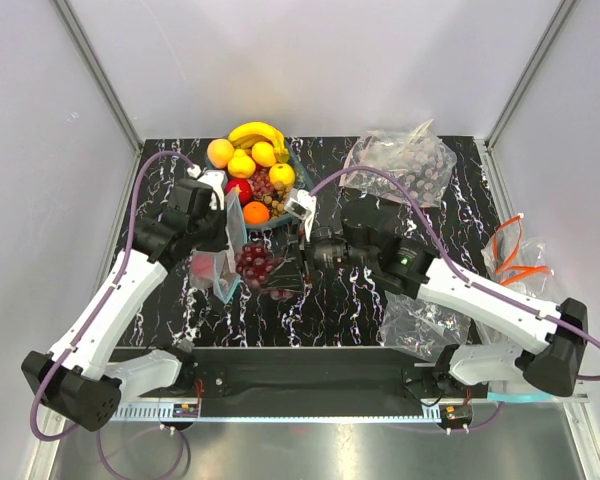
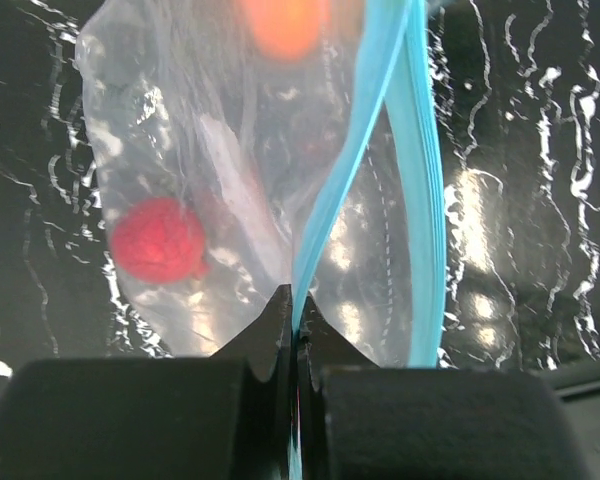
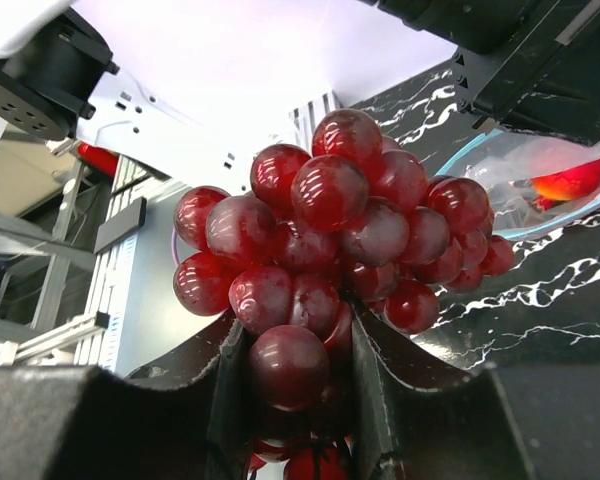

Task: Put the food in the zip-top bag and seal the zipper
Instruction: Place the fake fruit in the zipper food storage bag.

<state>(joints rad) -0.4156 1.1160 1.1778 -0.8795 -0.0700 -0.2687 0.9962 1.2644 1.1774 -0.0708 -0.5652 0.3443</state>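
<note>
Black marbled table (image 1: 360, 300), white walls. The left gripper (image 2: 295, 325), fully closed, pinches the light-blue zipper (image 2: 427, 220) of the clear zip-top bag (image 2: 180, 130), which contains a red fruit (image 2: 158, 240). The right gripper (image 3: 295, 345), partly open, clamps a bunch of dark red grapes (image 3: 325, 220) just beside the bag's mouth. Other fruits (image 1: 242, 163) lie piled behind.

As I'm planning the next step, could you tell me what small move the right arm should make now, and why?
Probably ease the right tool toward the mouth of the zip-top bag. It grips the grape cluster just beside the bag, while the left tool pinches the light-blue zipper strip, holding the mouth open; the grapes are not yet inside.
</note>
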